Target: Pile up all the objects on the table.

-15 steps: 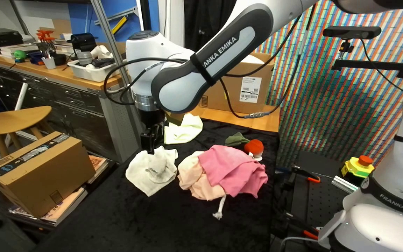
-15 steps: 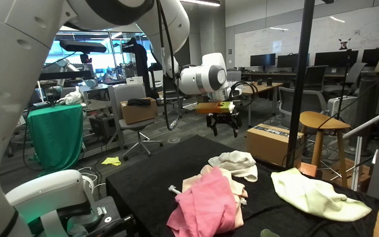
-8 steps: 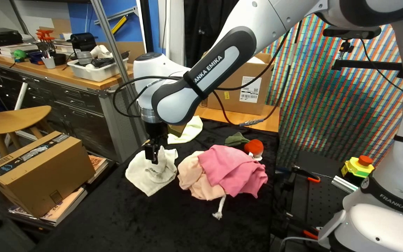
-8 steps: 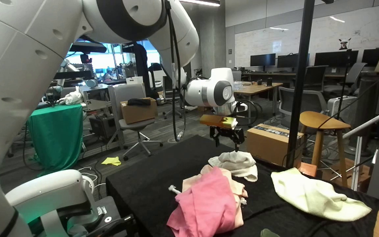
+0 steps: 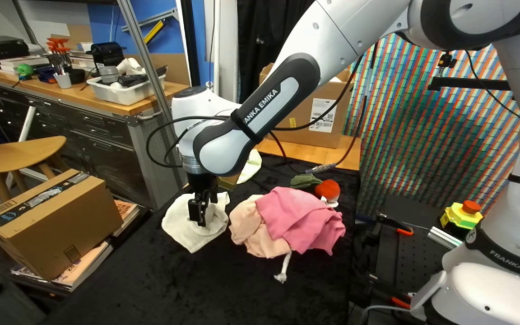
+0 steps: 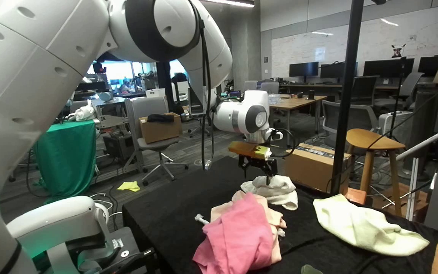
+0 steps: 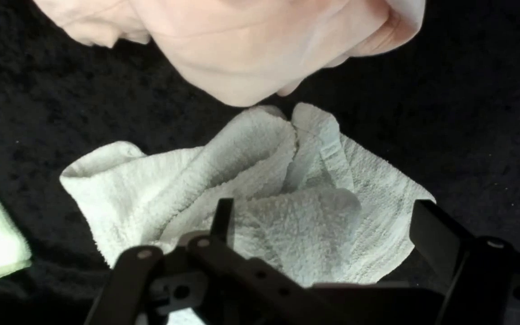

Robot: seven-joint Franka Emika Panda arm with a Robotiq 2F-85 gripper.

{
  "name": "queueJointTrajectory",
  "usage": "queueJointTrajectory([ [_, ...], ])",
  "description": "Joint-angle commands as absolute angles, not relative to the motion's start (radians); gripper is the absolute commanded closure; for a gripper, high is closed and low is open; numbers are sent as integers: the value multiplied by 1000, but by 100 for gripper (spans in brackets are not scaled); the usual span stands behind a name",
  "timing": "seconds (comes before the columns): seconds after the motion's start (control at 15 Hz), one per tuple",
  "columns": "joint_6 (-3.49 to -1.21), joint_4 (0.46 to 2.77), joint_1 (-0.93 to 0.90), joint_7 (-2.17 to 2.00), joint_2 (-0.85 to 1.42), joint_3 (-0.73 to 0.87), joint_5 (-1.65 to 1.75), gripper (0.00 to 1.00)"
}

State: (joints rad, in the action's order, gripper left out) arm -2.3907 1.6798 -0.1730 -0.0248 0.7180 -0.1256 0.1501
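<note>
One crumpled white cloth point(image 7: 260, 185) lies beneath the hand point(image 7: 322, 215), jaws spread wide.

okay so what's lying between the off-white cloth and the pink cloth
The peach cloth lies between the off-white cloth and the pink cloth, partly under the pink one; both exterior views show it.

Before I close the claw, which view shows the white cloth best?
The wrist view: the white cloth is largest there, its folds clear, though the claw covers some of it. Both exterior views show it smaller, partly behind the claw.
</note>
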Motion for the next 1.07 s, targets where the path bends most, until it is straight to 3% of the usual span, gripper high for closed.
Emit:
queueJointTrajectory([
  [0.0,-2401,1619,-199,-15,762,-95,158,0],
  [0.93,-2528,1576,-254,-68,838,-2,230,0],
  [1.0,-2530,1577,-253,-70,837,-1,228,24],
])
